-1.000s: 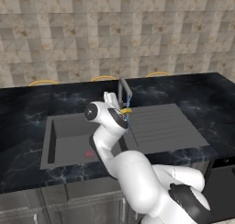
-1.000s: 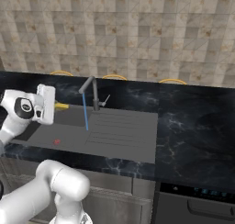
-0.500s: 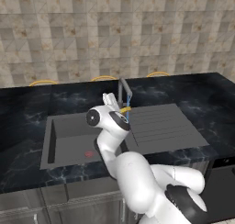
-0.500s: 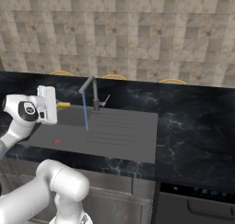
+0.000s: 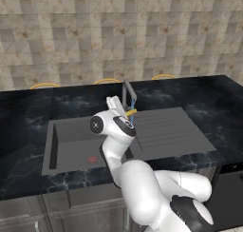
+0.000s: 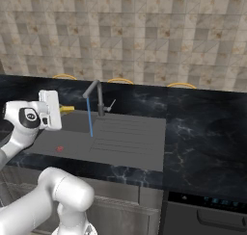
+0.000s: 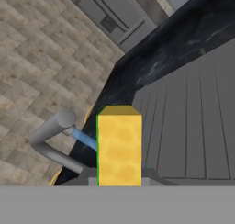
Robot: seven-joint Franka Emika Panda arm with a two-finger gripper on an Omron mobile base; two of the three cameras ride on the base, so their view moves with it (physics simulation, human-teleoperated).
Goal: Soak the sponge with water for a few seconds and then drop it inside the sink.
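Gripper point(image 6: 61, 110) squeezing yellow sponge point(image 7: 119, 147), sliding it closer to water point(image 6: 89, 117). Almost touching stream. Soaking starting soon, sink point(image 5: 76, 140) drop later.

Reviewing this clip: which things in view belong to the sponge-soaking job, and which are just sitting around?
Part of the job:
- sponge, held in the gripper
- water running from the tap
- sink

Just there:
- countertop
- red spot on the sink floor
- tiled wall
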